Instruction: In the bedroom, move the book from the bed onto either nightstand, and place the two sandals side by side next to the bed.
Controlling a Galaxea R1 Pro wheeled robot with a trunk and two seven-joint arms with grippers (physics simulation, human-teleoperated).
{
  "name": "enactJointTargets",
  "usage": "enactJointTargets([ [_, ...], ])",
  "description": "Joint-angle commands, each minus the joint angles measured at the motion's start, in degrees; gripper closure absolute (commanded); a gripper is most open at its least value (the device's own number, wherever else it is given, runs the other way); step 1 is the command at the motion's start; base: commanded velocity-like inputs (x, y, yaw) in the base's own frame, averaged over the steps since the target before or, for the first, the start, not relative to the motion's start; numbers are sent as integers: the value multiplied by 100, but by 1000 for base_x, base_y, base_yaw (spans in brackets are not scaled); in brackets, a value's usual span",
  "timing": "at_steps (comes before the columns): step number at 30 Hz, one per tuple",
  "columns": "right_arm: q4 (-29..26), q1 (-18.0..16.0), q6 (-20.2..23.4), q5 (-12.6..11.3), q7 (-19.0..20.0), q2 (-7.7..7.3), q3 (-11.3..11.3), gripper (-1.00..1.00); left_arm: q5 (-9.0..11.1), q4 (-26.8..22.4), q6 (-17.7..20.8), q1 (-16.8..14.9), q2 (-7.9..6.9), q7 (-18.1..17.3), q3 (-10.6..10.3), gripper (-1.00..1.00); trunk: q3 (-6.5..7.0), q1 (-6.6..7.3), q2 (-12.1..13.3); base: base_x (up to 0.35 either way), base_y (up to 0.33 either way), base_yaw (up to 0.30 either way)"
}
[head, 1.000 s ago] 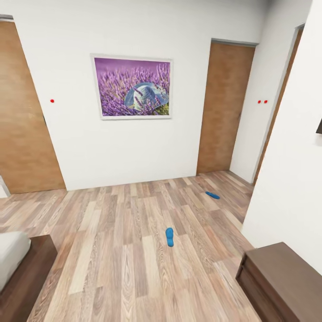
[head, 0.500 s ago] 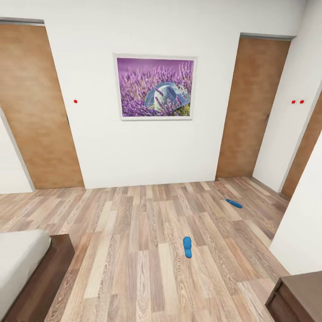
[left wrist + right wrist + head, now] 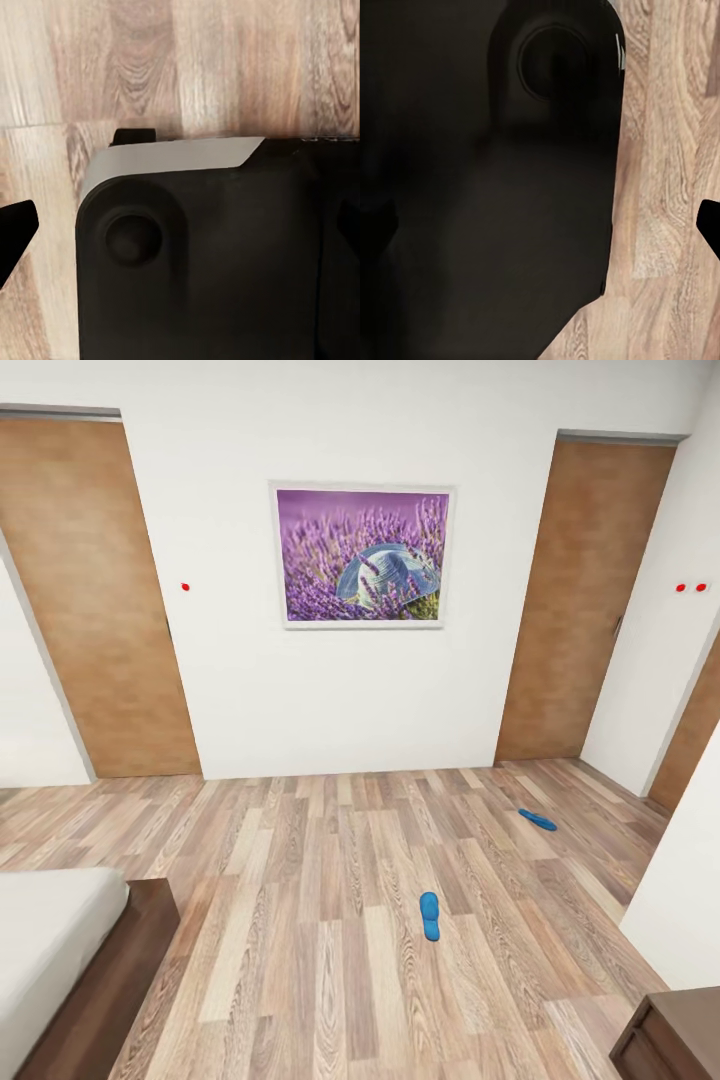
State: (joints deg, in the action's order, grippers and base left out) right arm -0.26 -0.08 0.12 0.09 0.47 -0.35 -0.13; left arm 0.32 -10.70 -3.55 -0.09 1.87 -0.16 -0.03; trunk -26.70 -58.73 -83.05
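Camera pans left since the earlier frame, so the bed (image 3: 50,940) fills more of lower left while both sandals (image 3: 430,915) (image 3: 538,820) lie apart at centre-right floor, presumably being scouted; claw states: cannot tell.

From the head view, the wood-plank floor (image 3: 330,920) lies open from 10 to 2 o'clock, broken by one blue sandal (image 3: 430,915) at 12 o'clock and the other sandal (image 3: 538,820) farther off at 1 o'clock. The bed (image 3: 60,950) blocks 8 o'clock, a dark dresser corner (image 3: 670,1040) blocks 4 o'clock, and a white wall (image 3: 690,880) closes 3 o'clock.
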Motion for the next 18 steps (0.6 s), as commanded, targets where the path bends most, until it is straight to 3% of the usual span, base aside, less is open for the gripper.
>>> enactJointTargets([
  [1, -23, -1, -2, 2, 5, -2, -3, -100, 3, -108, -14, -1, -4, -2, 1, -100, -5, 0, -2, 0, 0, 2],
  [8, -544, -1, -111, 2, 4, -21, -4, -100, 3, -903, -19, -8, -22, -2, 7, -100, -5, 0, -2, 0, 0, 0],
  [18, -1449, -1, -132, -5, -10, -24, -19, -100, 3, -1538, -112, -8, -43, 7, 12, -100, -5, 0, -2, 32, 0, 0],
])
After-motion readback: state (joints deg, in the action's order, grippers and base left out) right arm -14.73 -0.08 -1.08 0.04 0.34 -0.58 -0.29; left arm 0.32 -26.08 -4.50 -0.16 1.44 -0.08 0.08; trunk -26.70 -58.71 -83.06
